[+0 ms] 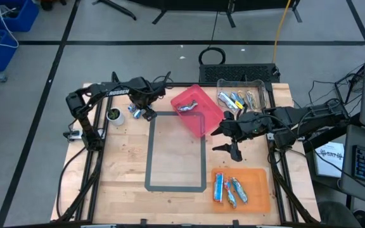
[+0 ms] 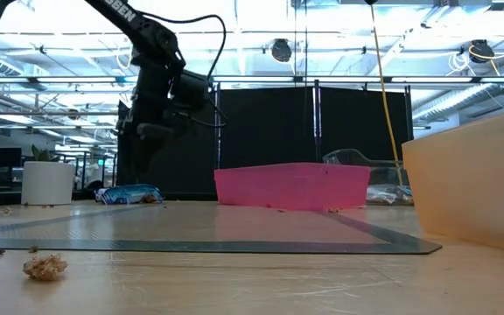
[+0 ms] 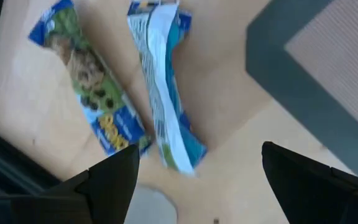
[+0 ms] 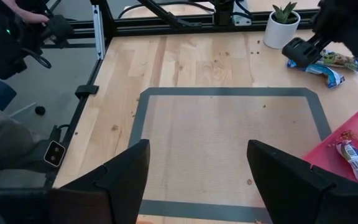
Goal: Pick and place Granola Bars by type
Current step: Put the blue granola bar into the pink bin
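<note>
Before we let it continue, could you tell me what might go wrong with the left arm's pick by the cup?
1. The two blue bars lie touching under the open left pincer, so it might grab both or nudge one aside.
2. The white cup with its plant stands close by and could get bumped.

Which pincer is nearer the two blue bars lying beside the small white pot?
Left. The left pincer hangs open right above the blue bars; the right pincer is open across the mat, far off.
</note>
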